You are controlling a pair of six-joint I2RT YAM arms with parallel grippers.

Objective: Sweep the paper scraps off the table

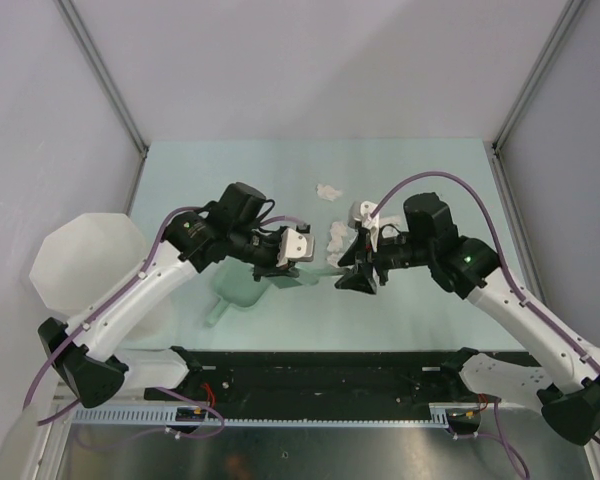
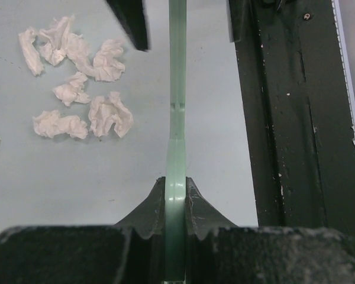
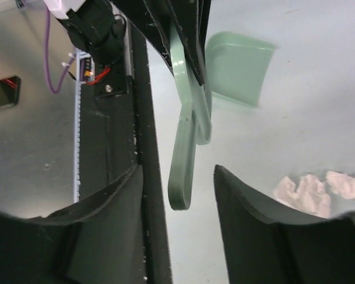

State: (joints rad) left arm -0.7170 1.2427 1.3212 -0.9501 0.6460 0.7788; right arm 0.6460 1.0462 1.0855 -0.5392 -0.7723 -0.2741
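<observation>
Green plastic, the tool handle [image 2: 177, 89] sits pinched in my left gripper [image 2: 176, 204]. My right gripper [image 3: 177, 171] stands spread around its looped end. The paper scraps [image 2: 71, 92] lie bunched on the table [image 2: 136, 177] nearby. I judge a hand-over is underway; next, my right fingers must close squarely.

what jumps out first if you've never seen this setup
The two arms meet mid-table: the left end effector is shut on a thin green handle, whose free end sits in the gap of the open right end effector. Crumpled white paper scraps lie clustered on the table beside it, with a green dustpan lying nearby.
</observation>
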